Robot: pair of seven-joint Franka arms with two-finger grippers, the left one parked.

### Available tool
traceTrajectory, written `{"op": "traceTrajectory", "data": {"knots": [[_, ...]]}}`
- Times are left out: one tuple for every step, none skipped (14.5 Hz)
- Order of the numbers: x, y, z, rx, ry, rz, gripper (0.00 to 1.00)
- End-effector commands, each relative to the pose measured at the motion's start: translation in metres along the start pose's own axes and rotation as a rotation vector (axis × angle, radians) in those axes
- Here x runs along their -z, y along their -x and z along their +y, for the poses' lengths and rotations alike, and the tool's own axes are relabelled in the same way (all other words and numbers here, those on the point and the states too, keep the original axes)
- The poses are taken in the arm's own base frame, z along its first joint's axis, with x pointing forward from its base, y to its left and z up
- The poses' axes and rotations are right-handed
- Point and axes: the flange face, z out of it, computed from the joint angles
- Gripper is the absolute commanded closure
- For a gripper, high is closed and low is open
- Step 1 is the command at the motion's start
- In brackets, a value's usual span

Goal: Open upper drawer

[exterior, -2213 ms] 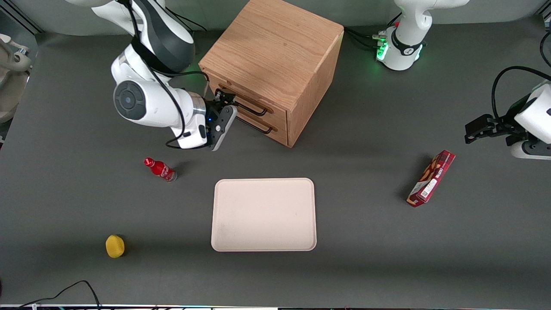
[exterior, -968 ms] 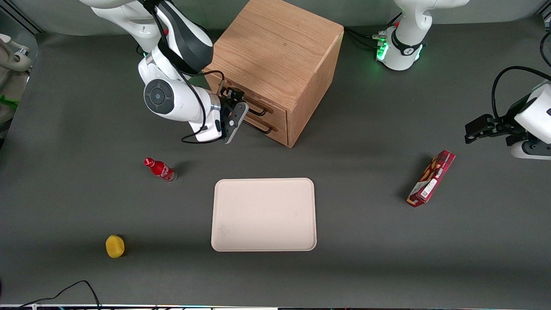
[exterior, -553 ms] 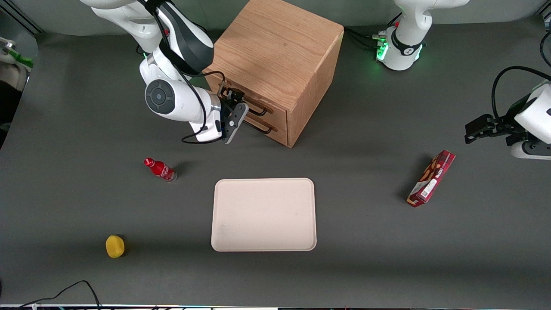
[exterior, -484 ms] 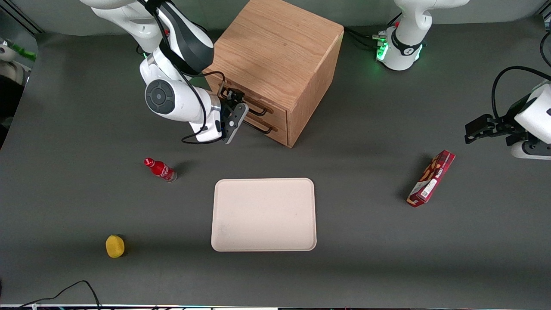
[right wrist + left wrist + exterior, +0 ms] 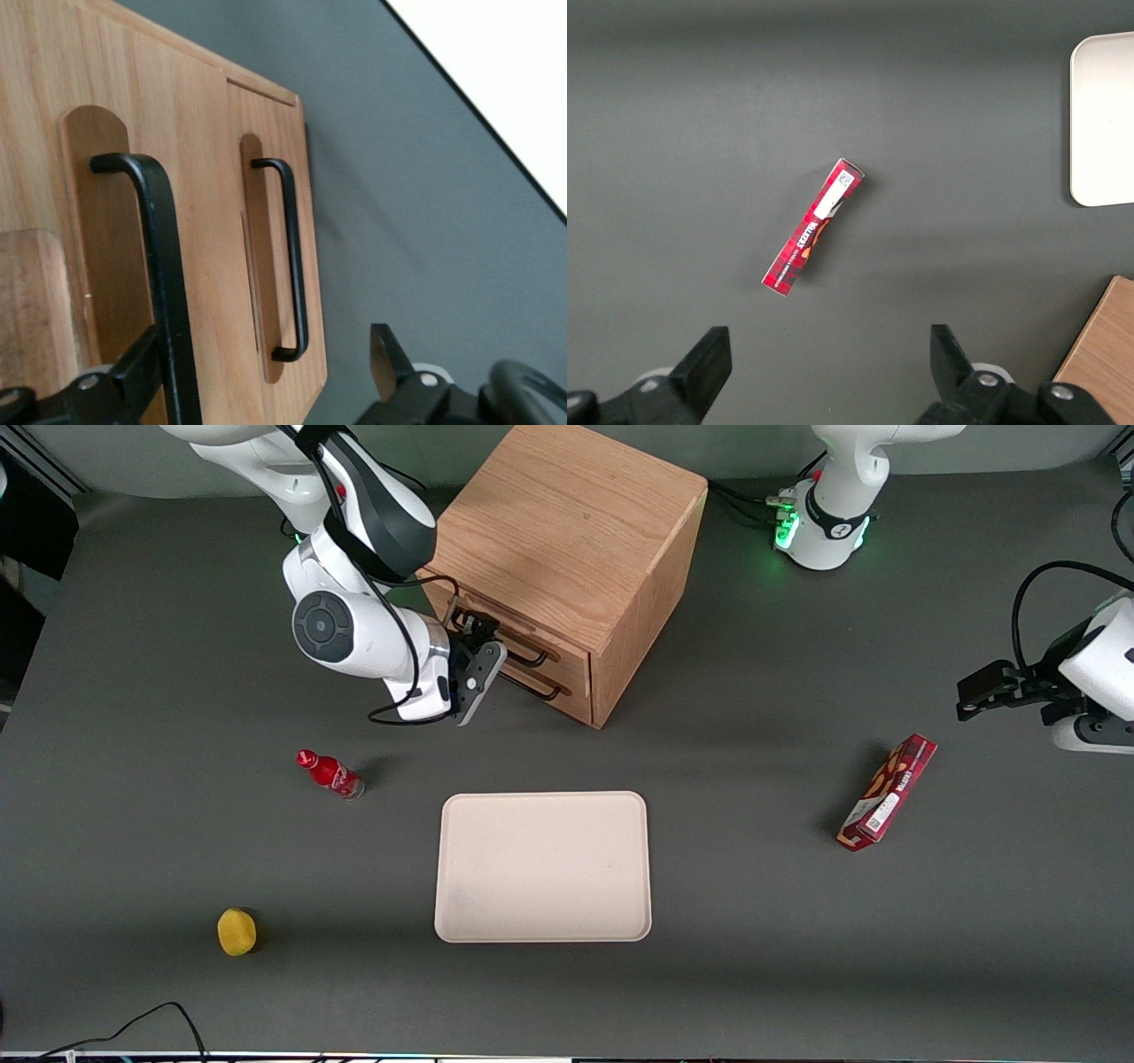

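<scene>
Since half a second ago the pincer (image 5: 476,638) has drawn slightly away from the oak cabinet (image 5: 567,540); its fingers (image 5: 137,376) stand apart around the upper drawer (image 5: 514,633)'s black handle (image 5: 164,266), drawer barely out

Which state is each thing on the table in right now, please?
upper drawer: shut, or barely out.
lower drawer: shut.
gripper: open, fingers on either side of the upper drawer's handle.
red bottle: cap on.
snack box: closed, lying on the table.
tray: nothing on it.
</scene>
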Motion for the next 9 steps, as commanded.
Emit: {"op": "traceTrajectory", "data": {"knots": [[0.008,-0.005,0.008,0.01,0.02,0.013,0.0],[0.012,-0.006,0.012,0.011,0.028,0.015,0.0],[0.014,-0.006,0.016,0.005,0.03,0.02,0.0],[0.016,-0.006,0.019,0.002,0.032,0.024,0.0],[0.017,-0.009,0.024,-0.001,0.026,0.027,0.0],[0.017,-0.011,0.029,-0.001,0.032,0.026,0.0],[0.018,-0.013,0.033,0.002,0.046,0.021,0.0],[0.018,-0.016,0.036,0.005,0.051,0.02,0.0],[0.018,-0.018,0.038,0.005,0.049,0.021,0.0]]}}
